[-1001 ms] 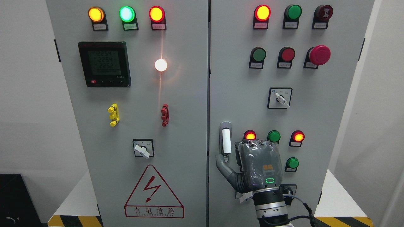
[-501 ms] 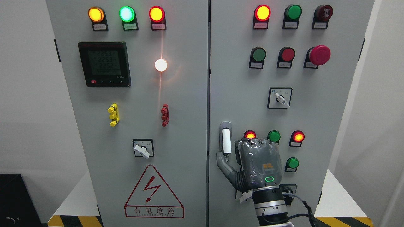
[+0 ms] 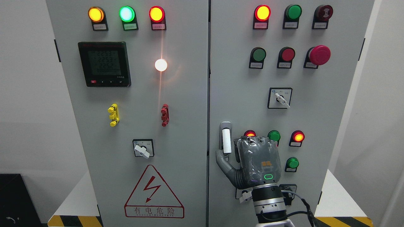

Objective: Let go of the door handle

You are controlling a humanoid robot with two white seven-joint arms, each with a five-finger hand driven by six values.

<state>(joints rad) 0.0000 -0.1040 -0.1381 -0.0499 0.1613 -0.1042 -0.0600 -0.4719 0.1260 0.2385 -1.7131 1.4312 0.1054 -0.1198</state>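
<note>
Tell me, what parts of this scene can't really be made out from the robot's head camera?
- Right hand: only its back and thumb show, so the fingers beyond the knuckles are hidden, as is whether they touch the door handle.
- Red lamp: its lower half is covered by the hand.
- Black part by the wrist: mostly hidden behind wrist and cable.
- Small labels under the lamps: print too small to read.
- Left arm: not in view.

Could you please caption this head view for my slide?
Right hand beside the white door handle on the grey cabinet.
</note>
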